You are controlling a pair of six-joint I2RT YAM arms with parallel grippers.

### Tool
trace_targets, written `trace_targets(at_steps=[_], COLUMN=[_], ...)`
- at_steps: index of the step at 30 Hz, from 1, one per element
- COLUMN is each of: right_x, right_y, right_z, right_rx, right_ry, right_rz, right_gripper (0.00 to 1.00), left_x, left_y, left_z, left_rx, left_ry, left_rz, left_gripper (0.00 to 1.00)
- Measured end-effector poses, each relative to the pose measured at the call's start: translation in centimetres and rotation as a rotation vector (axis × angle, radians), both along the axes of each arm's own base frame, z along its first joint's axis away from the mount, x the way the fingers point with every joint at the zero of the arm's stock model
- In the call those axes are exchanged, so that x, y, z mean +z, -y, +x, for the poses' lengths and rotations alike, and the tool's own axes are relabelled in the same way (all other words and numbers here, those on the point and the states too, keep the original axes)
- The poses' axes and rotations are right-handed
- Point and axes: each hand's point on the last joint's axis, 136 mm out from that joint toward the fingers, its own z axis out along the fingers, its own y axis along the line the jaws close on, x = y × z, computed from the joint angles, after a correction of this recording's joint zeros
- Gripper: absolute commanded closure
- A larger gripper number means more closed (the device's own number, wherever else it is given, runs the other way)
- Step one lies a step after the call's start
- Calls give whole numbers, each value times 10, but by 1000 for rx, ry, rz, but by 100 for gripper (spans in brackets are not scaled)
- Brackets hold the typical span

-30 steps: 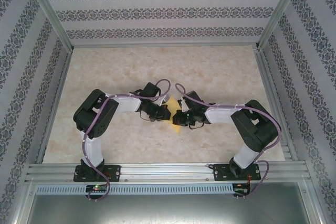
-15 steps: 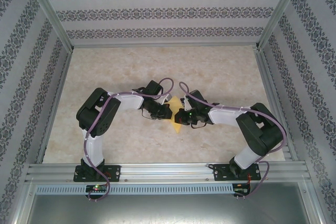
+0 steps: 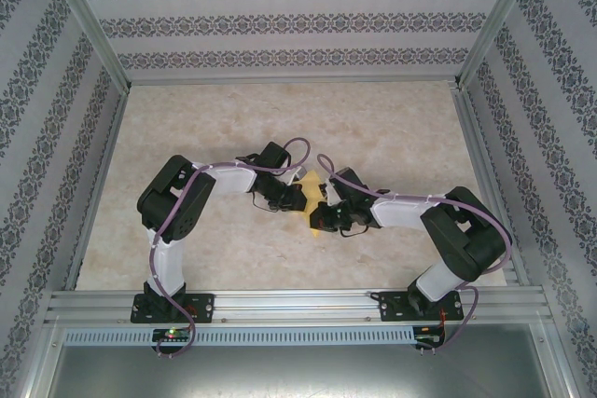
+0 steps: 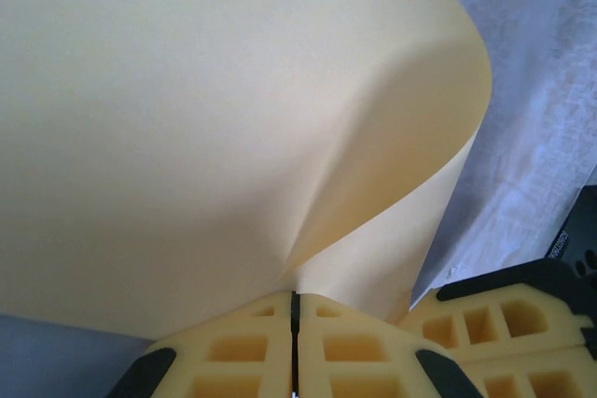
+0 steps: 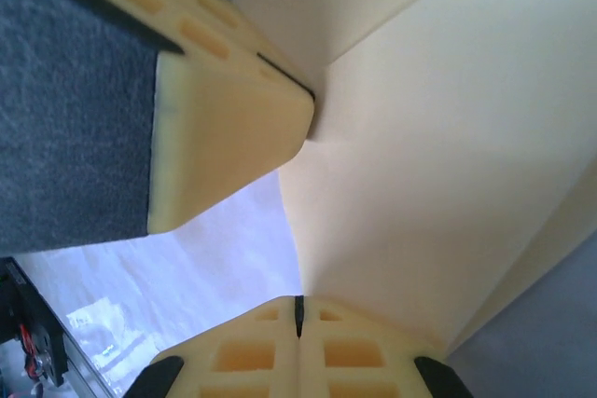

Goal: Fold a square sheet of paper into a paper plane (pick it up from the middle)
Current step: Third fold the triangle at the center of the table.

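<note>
The left gripper (image 4: 294, 297) has its two cream, ribbed pads pressed together with only a hairline seam between them. The thin mustard-yellow square sheet of paper (image 4: 205, 118) runs down into that seam, pinched there and swelling away from it in a soft curved fold. The right gripper (image 5: 298, 303) is shut with no paper in its seam, its closed tips pressing along another part of the same sheet, which rises beyond them along a sharper crease. In the right wrist view, one of the left gripper's fingers (image 5: 229, 128) touches the paper just beyond. From overhead, the two grippers meet tip to tip near the middle of the marbled beige table (image 3: 233, 128), with the paper between them and slivers of yellow showing on their far and near sides. Whether the sheet is clear of the surface cannot be told. The black-and-white arms (image 3: 173, 202), trailing purple cables (image 3: 294, 148), bend inward from bases on the aluminium rail (image 3: 298, 303) at the near edge. Walls (image 3: 280, 25) papered with dark floral bands enclose the table.
</note>
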Motion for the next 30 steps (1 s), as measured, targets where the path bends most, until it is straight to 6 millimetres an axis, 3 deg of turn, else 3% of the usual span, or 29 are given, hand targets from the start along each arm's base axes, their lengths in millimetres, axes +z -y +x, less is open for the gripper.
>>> trace_targets(at_steps=[30], right_x=[-7], right_y=[9], right_z=[-33], right_rx=[36], right_ry=[0], right_rz=[-33], right_gripper=[100], left_x=[-1], left_y=[3], left_z=[1], left_rx=[-31], left_ry=[-8], left_rz=[6], left_gripper=[91])
